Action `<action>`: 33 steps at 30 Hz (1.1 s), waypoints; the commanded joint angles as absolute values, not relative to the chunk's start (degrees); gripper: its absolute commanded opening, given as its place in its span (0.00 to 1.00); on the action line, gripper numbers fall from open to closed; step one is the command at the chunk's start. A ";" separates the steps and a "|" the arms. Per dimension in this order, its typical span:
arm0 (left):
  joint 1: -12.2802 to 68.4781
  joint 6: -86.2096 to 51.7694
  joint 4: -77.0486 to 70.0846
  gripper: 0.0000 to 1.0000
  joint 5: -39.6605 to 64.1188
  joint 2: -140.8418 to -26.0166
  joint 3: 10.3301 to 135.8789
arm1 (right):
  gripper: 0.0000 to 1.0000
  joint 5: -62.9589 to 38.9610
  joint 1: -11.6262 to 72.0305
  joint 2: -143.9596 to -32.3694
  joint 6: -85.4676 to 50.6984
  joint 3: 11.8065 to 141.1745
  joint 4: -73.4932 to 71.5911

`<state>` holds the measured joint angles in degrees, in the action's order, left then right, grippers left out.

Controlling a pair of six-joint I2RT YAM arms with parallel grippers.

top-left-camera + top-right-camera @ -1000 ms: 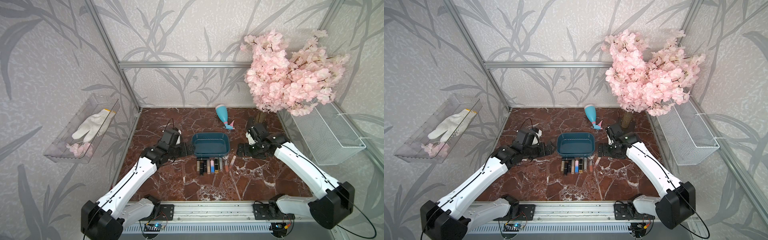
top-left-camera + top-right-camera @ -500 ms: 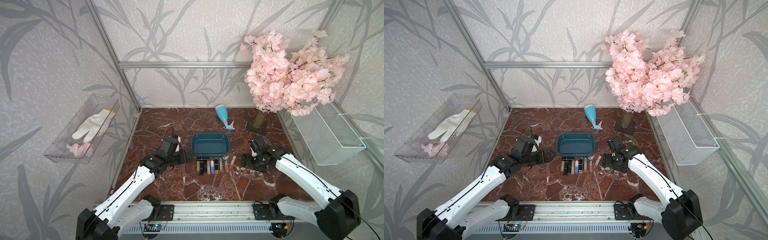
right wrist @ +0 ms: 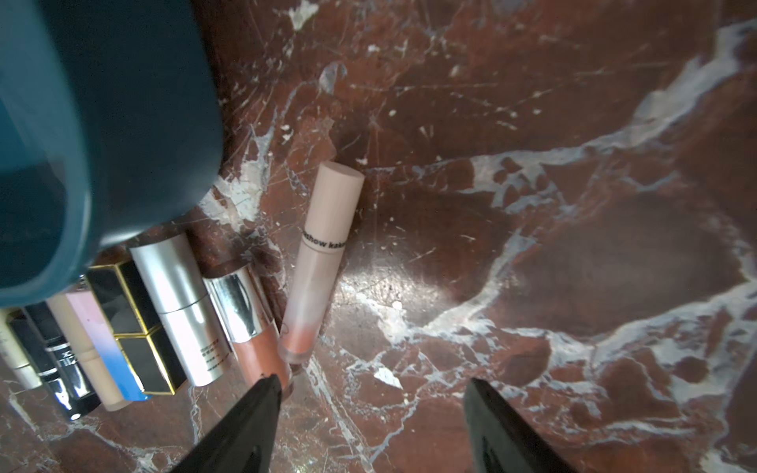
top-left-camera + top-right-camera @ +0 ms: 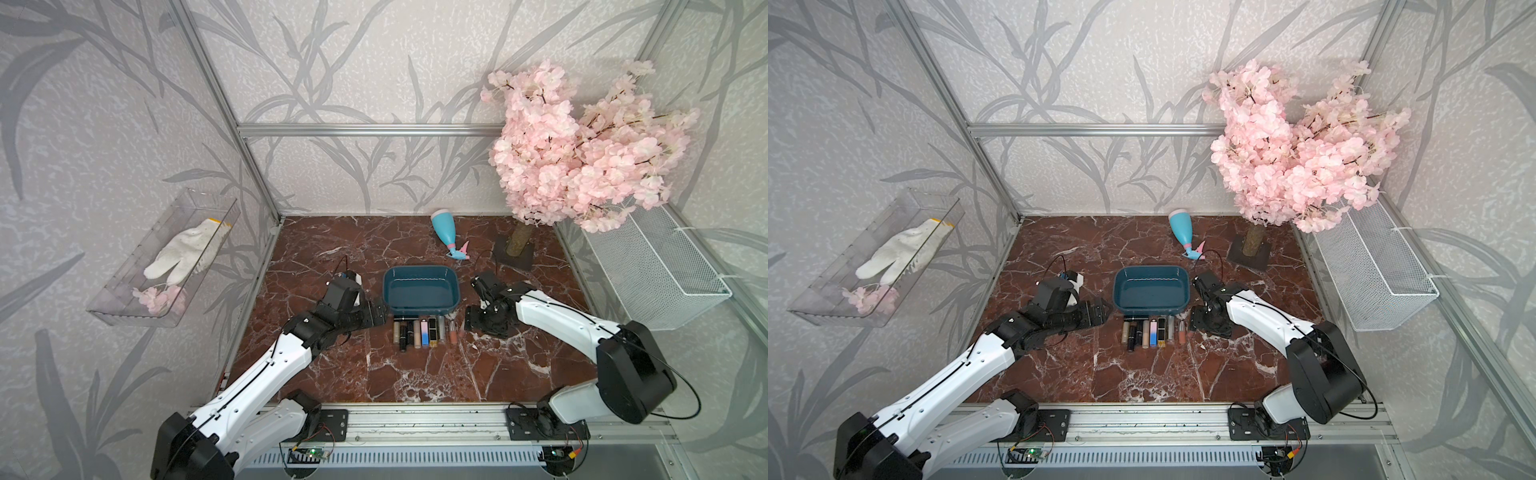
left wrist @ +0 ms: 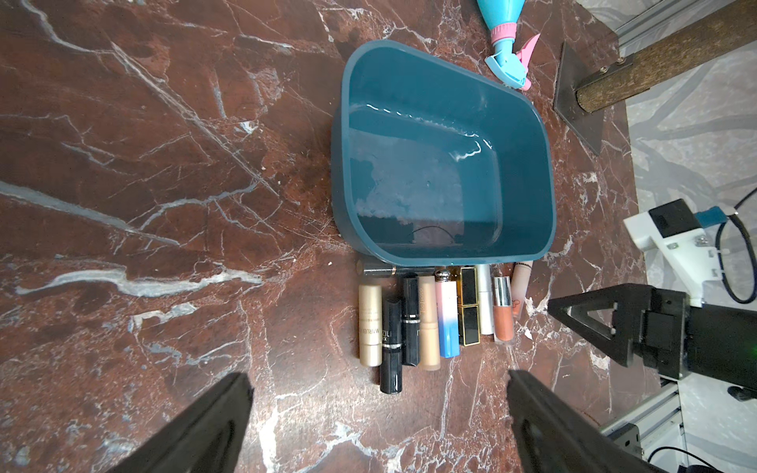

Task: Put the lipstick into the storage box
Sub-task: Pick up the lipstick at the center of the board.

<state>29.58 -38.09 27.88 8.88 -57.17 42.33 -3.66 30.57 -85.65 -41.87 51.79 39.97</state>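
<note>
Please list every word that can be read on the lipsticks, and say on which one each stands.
"MARUBI", last letter unsure: gold lipstick, left wrist view.
"ZILI": black lipstick beside it.
"show kake", both ends hidden: pale pink tube, right wrist view.
Silver tube: small print, too small to read.

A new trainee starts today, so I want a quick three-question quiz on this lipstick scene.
1. True or false: the storage box already holds a lipstick.
2. The row of lipsticks lies: A) inside the box; B) on the table beside the box; C) in a gripper's jaws.
3. Which is closer to the pale pink tube, the left gripper or the right gripper?
Key: 1 false; 2 B; 3 the right gripper.
</note>
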 commanded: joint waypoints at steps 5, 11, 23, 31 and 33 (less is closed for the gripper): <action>29.80 -36.22 26.22 1.00 7.93 -59.16 43.48 | 0.71 -1.29 31.87 -90.35 -43.77 55.10 37.64; 29.72 -33.57 26.10 1.00 7.38 -60.47 45.15 | 0.65 0.66 31.88 -92.82 -44.91 55.79 37.00; 29.69 -31.36 27.42 1.00 6.85 -61.84 46.41 | 0.58 1.98 31.90 -96.61 -45.05 57.13 36.24; 29.67 -31.55 26.46 1.00 7.12 -63.16 46.62 | 0.42 2.41 31.89 -99.23 -43.32 57.46 36.15; 29.67 -31.79 26.15 1.00 7.19 -63.43 46.50 | 0.40 3.04 31.88 -99.23 -42.54 57.48 36.05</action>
<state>29.58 -32.53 26.52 7.70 -63.13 44.91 1.50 31.83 -98.28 -43.81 56.73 35.83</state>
